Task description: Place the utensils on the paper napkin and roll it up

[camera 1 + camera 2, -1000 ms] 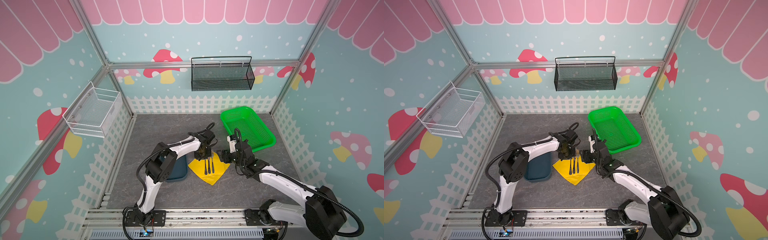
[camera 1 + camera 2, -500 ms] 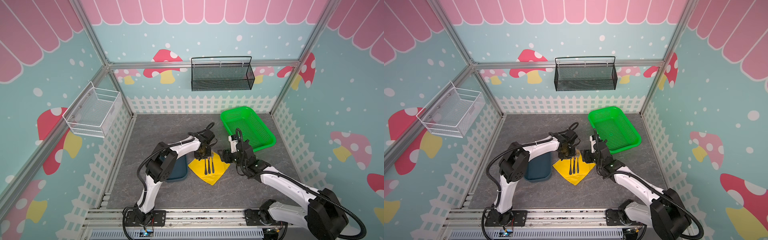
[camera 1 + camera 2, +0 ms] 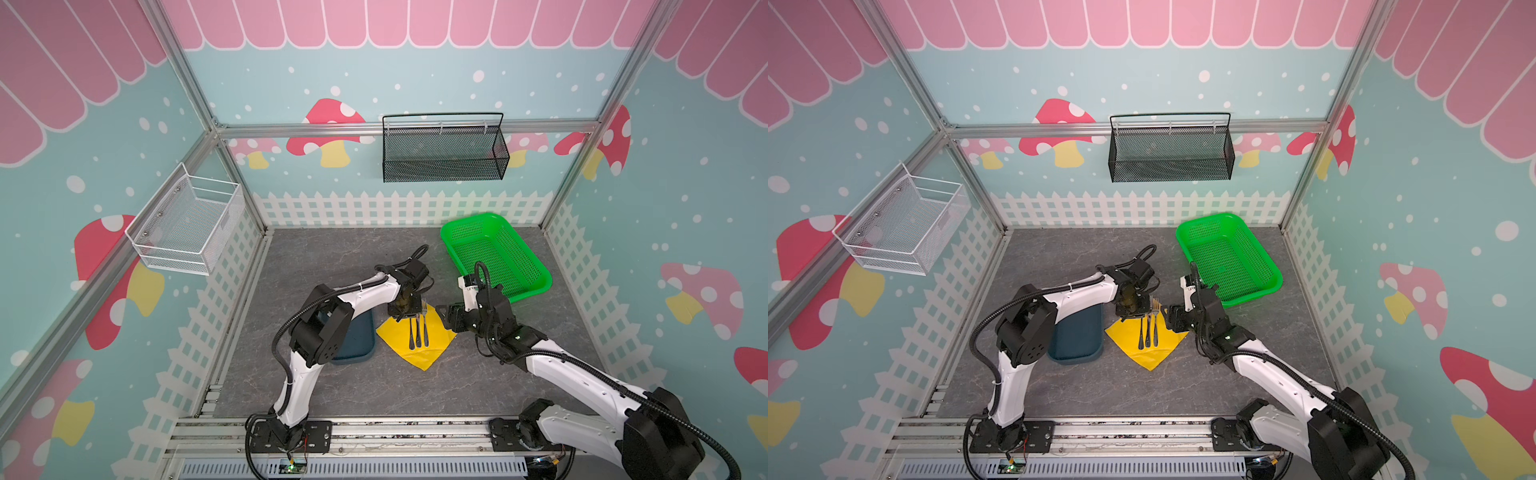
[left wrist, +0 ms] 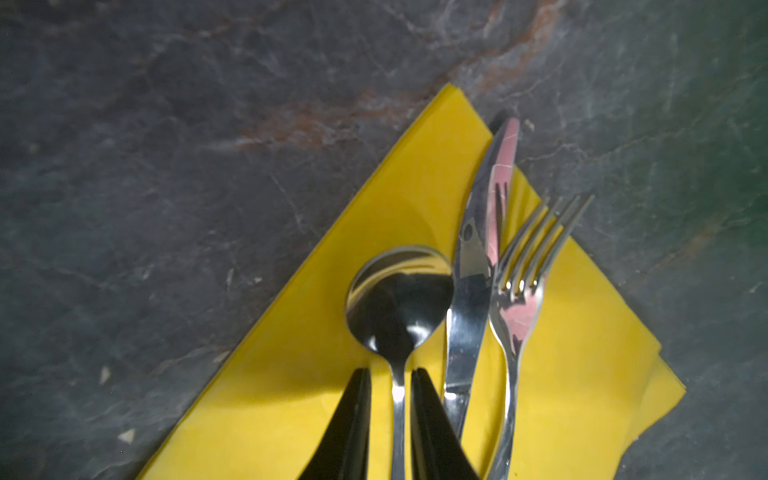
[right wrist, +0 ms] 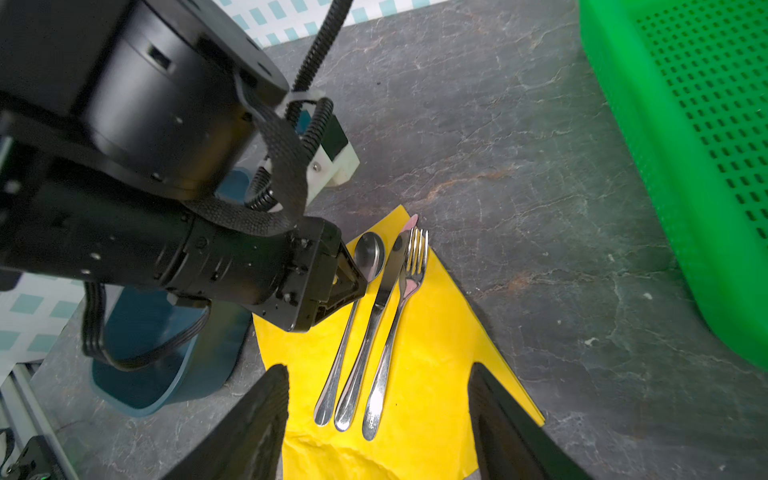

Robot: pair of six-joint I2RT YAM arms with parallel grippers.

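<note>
- Paper napkin (image 3: 420,358) lies flat on the grey tabletop (image 4: 166,166). It sits as a diamond in both top views, one corner toward the arm bases.
- The edge of the napkin by the utensil handles shows creases in the right wrist view.
- All three utensils are on the napkin, side by side and nearly parallel, heads toward its far corner. The spoon (image 4: 399,299) is leftmost, the knife (image 4: 471,291) in the middle and the fork (image 4: 519,307) rightmost.
- The knife touches the fork near the tines. The knife tip and fork tines reach past the napkin's far edge over bare tabletop.
- Left gripper (image 4: 390,372) is low over the napkin's far left part. Its fingers are slightly apart and straddle the spoon's neck, with yellow showing between each finger and the metal. It has no clamp on the spoon.
- Right gripper (image 5: 379,368) is at the napkin's right corner. Its fingers are spread wide with nothing between them, and the utensil handles and napkin are visible in the gap below.
- Dark blue tray (image 3: 357,345) sits just beside the napkin's left corner. I cannot tell whether they touch.
- Green basket (image 3: 498,257) stands apart from the napkin, beyond its far right side.
</note>
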